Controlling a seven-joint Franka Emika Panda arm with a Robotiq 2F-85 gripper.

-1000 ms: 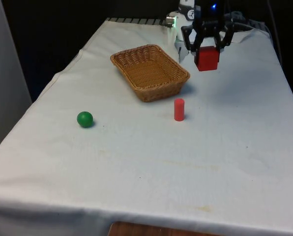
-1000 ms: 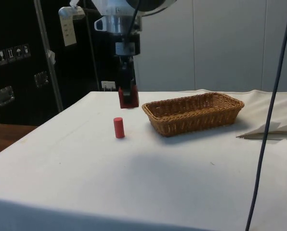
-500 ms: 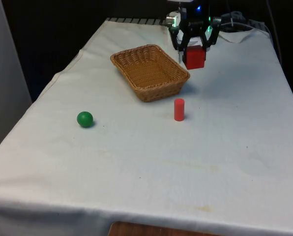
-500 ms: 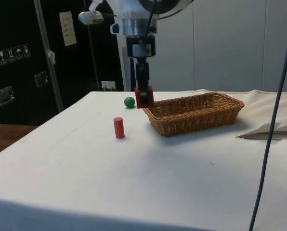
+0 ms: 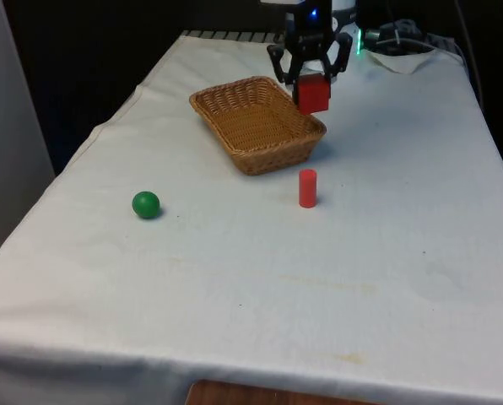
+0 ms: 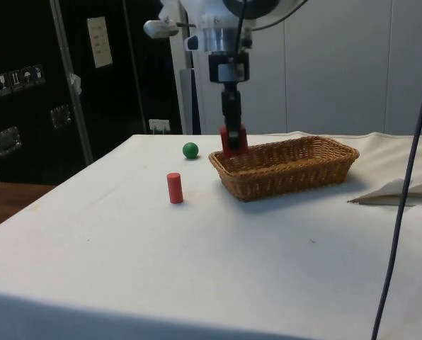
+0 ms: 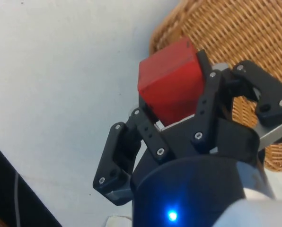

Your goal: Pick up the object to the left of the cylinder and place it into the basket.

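While the gripper (image 5: 311, 84) hangs at the top centre of the front view, its fingers pinch the red cube (image 5: 312, 94) (gripped on two sides, clear in the wrist view (image 7: 171, 80)) above the basket's (image 5: 235, 118) right rim. Lower down, the cylinder (image 5: 307, 187) stands upright near the basket, and the green ball (image 5: 146, 204) sits well apart at centre left.

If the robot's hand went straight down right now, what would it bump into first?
Probably the basket. The hand holds the red block above the basket's near rim, so the block would likely meet the rim or just inside; depth is hard to judge.
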